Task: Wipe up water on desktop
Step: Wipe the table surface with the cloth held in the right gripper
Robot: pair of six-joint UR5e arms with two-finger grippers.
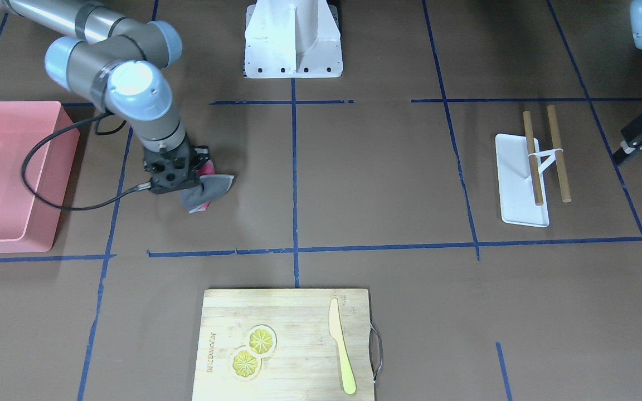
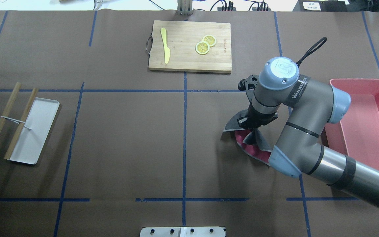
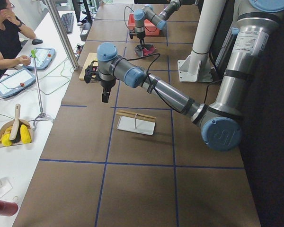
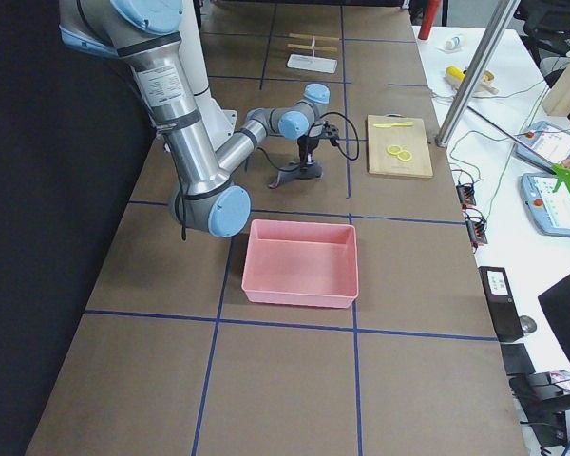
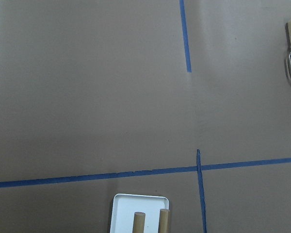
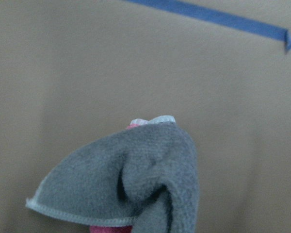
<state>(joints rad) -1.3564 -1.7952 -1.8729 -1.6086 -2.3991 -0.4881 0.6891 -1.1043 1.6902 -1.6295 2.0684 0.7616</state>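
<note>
The desktop (image 1: 377, 167) is a dark-brown surface with blue tape lines; I see no water on it. My right gripper (image 1: 187, 186) is shut on a grey and pink cloth (image 1: 215, 189) and points down, with the cloth hanging over the desktop beside the pink bin. From overhead the cloth (image 2: 257, 149) spreads under the gripper (image 2: 250, 124). The right wrist view shows a grey fold of the cloth (image 6: 131, 194) above the desktop. My left gripper (image 1: 641, 161) hangs open and empty at the far side, above the desktop near the white tray.
A pink bin (image 2: 367, 125) stands by the right arm. A pale cutting board (image 1: 287, 345) holds two lemon slices and a yellow knife. A white tray (image 1: 521, 184) with two wooden sticks lies on the left arm's side. The white robot base (image 1: 293, 39) stands mid-edge.
</note>
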